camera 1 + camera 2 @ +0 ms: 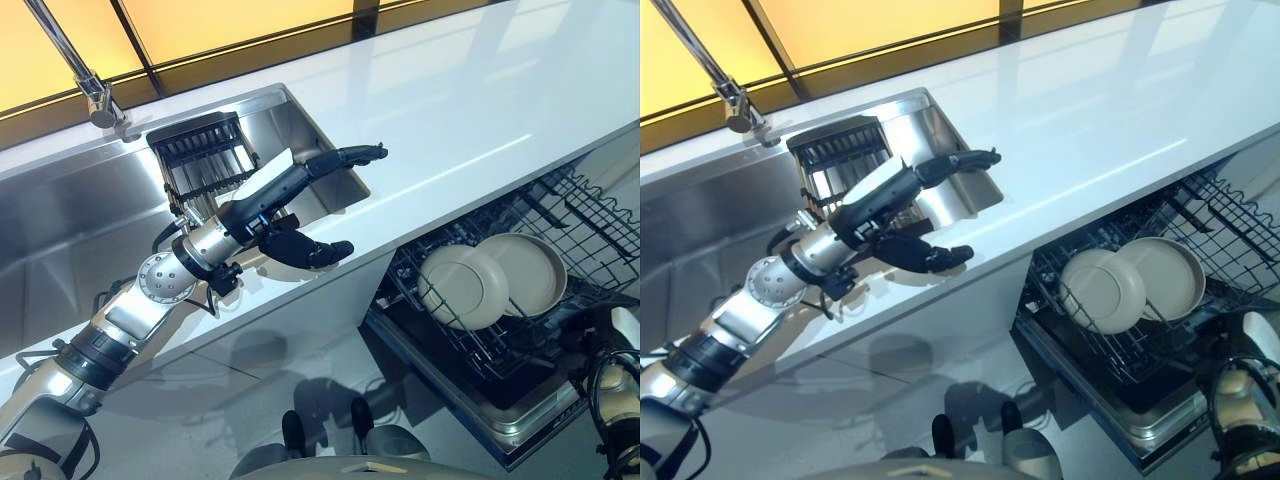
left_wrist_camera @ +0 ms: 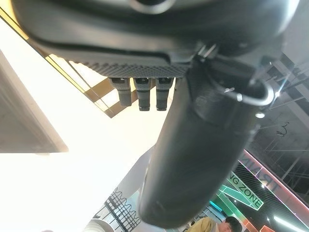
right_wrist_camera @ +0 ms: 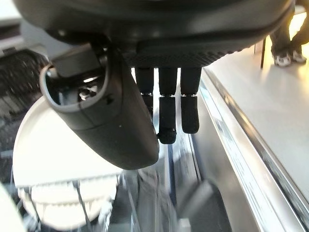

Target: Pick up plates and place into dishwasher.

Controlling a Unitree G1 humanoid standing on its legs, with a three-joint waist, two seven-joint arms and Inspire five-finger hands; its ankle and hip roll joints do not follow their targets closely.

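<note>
As seen from the left eye view, two cream plates (image 1: 492, 278) stand in the dishwasher rack (image 1: 560, 215), so that much looks done, and the left hand (image 1: 300, 215) hovers over the sink rack (image 1: 200, 150), fingers extended, holding nothing; whether plates remain there cannot be told. Left wrist view: straight fingers (image 2: 140, 94), and a person (image 2: 219, 225). Right wrist view: right hand (image 3: 159, 63) relaxed and empty beside a racked plate (image 3: 53, 154), a closeness the eye views lack.

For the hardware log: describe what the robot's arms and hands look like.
The left arm is silver-grey metal built of ringed segments, with a round perforated joint disc and dark bands. The left hand is dark, with slim segmented fingers, a bulky smooth thumb and a ribbed palm pad. The right hand, seen in the right wrist view, has the same dark build, with a grey ring at the thumb's base.
</note>
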